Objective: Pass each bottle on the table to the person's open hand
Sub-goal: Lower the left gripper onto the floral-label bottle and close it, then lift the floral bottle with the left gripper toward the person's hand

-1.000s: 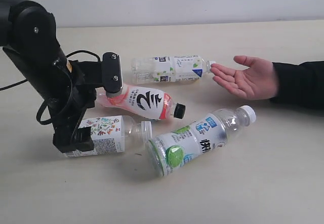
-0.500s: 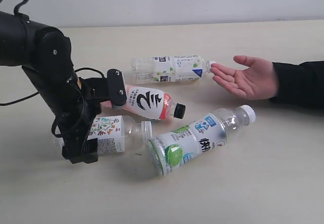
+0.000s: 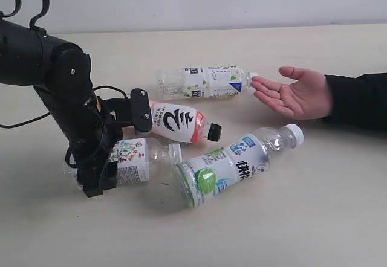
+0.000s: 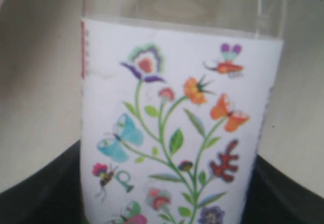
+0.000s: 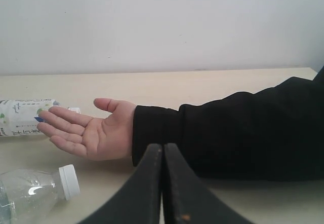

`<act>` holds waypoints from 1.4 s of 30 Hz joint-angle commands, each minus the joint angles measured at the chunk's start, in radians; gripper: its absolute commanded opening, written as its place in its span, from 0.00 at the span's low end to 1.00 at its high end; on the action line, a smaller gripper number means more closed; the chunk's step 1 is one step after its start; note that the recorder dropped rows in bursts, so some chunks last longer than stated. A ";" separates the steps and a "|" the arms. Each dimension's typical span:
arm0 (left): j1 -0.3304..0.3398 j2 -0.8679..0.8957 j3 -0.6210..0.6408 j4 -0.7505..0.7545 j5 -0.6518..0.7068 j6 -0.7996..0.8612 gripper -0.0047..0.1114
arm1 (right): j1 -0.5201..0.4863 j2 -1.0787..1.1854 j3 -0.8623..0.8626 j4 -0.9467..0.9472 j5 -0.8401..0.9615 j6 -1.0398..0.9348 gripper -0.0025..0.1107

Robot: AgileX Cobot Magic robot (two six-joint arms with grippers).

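Pale beige wood-grain counter (image 3: 302, 218), nothing handed over yet — person's open hand (image 3: 296, 98) sat empty. Left tool (image 3: 120, 149) straddled the clear floral-label plastic bottle (image 3: 132, 158), clamp unclear; right tool (image 5: 162, 183) closed, empty.

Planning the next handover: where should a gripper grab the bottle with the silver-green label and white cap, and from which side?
Probably the labelled mid-body of the silver-green bottle, from above, fingers closing across its width. It lies on its side on the table, white cap toward the open hand, with its round flanks exposed; its base end sits close by the floral bottle.
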 commanded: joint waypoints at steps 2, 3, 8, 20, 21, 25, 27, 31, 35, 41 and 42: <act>-0.004 -0.001 0.003 0.001 0.000 -0.009 0.34 | -0.005 -0.005 0.004 -0.004 -0.005 -0.001 0.02; -0.004 -0.001 0.003 0.001 0.000 -0.009 0.29 | -0.005 -0.005 0.004 -0.004 -0.005 -0.001 0.02; -0.004 -0.001 0.003 0.001 0.023 -0.009 0.07 | -0.005 -0.005 0.004 -0.004 -0.005 -0.001 0.02; -0.004 -0.066 0.003 0.001 0.080 -0.017 0.04 | -0.005 -0.005 0.004 -0.004 -0.005 -0.001 0.02; -0.004 -0.079 0.003 0.001 0.099 -0.019 0.04 | -0.005 -0.005 0.004 -0.004 -0.005 -0.001 0.02; -0.004 -0.143 0.003 0.001 0.148 -0.044 0.04 | -0.005 -0.005 0.004 -0.004 -0.005 -0.001 0.02; -0.004 -0.182 0.003 0.001 0.155 -0.080 0.04 | -0.005 -0.005 0.004 -0.004 -0.005 -0.001 0.02; -0.007 -0.243 0.000 -0.001 0.154 -0.300 0.04 | -0.005 -0.005 0.004 -0.004 -0.005 -0.001 0.02; -0.007 -0.261 -0.052 0.001 0.214 -0.521 0.04 | -0.005 -0.005 0.004 -0.004 -0.005 -0.001 0.02; -0.032 -0.261 -0.158 -0.019 0.268 -0.913 0.04 | -0.005 -0.005 0.004 -0.004 -0.005 -0.001 0.02; -0.053 -0.261 -0.176 -0.019 0.268 -0.952 0.04 | -0.005 -0.005 0.004 -0.004 -0.005 -0.001 0.02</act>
